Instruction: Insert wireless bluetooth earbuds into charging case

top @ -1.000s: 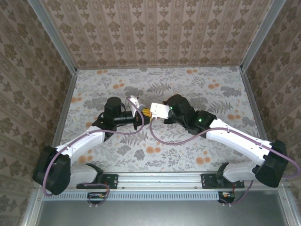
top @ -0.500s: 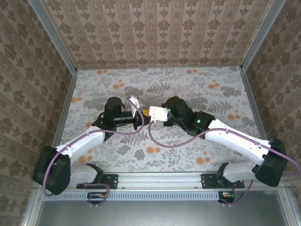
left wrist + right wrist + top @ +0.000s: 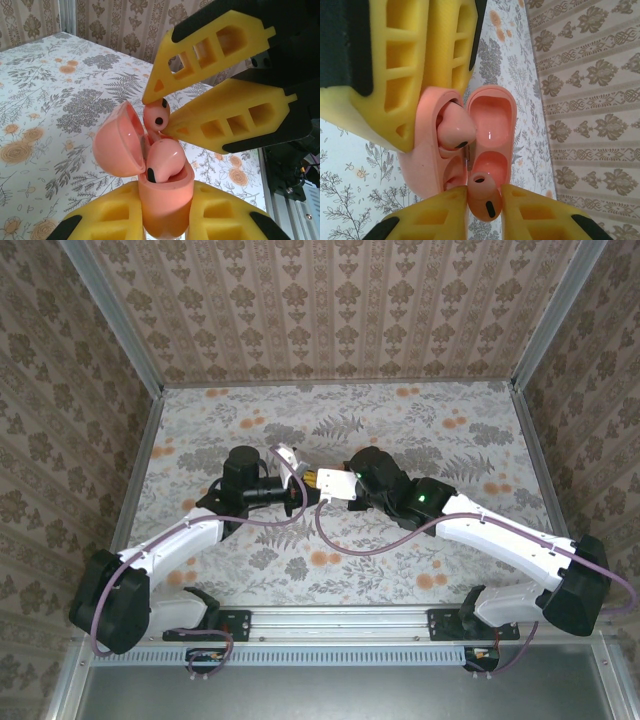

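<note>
My left gripper (image 3: 162, 216) is shut on the base of the coral charging case (image 3: 165, 200), which it holds upright above the table with the lid (image 3: 117, 142) hinged open. One coral earbud (image 3: 165, 161) sits in a case slot. The second earbud (image 3: 482, 197) is pinched in my right gripper (image 3: 484, 201), rounded head toward the camera, just off the case's free slot (image 3: 451, 176). In the left wrist view this earbud (image 3: 156, 116) touches the case rim between the right gripper's yellow fingers (image 3: 235, 120). From above, the two grippers (image 3: 300, 473) (image 3: 326, 482) meet tip to tip mid-table.
The table (image 3: 420, 430) has a floral cloth, with patterned walls on three sides. Both arms reach in from the near rail (image 3: 340, 620), and their cables loop down over the cloth below the grippers.
My right gripper has crept slightly nearer, bringing its earbud up against the case. The left arm has held still.
</note>
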You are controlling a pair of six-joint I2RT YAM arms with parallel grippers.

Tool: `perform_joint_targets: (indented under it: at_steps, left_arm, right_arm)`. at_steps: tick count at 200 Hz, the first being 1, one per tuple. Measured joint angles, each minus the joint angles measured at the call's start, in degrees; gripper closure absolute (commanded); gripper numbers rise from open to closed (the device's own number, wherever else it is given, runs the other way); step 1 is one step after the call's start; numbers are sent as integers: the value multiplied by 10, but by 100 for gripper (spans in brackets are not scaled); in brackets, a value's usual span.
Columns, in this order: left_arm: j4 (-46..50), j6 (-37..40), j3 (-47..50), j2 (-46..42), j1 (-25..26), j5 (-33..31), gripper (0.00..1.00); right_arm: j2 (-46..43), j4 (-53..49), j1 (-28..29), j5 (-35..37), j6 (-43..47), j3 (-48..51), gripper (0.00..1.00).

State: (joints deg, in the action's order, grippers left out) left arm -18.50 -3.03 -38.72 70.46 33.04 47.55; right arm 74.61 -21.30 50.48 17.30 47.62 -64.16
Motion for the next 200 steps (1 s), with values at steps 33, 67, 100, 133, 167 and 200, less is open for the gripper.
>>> perform_joint_targets:
  at_steps: [33, 67, 100, 133, 167, 200]
  left_arm:
    - [11, 0, -3, 0, 0, -9, 92]
    - [20, 0, -3, 0, 4, -13, 93]
    - [23, 2, -4, 0, 7, -12, 93]
    - [23, 3, -4, 0, 7, -12, 92]
    - [21, 6, -4, 0, 7, -13, 93]
    - [11, 7, -4, 0, 7, -18, 92]
  right_arm:
    - [19, -12, 0, 3, -8, -18, 79]
    - [20, -18, 0, 3, -13, -18, 72]
    - [17, -18, 0, 3, -13, -18, 66]
    - [12, -19, 0, 2, -15, -18, 62]
    - [5, -21, 0, -9, -20, -18, 59]
    - [-6, -22, 1, -23, -28, -17, 57]
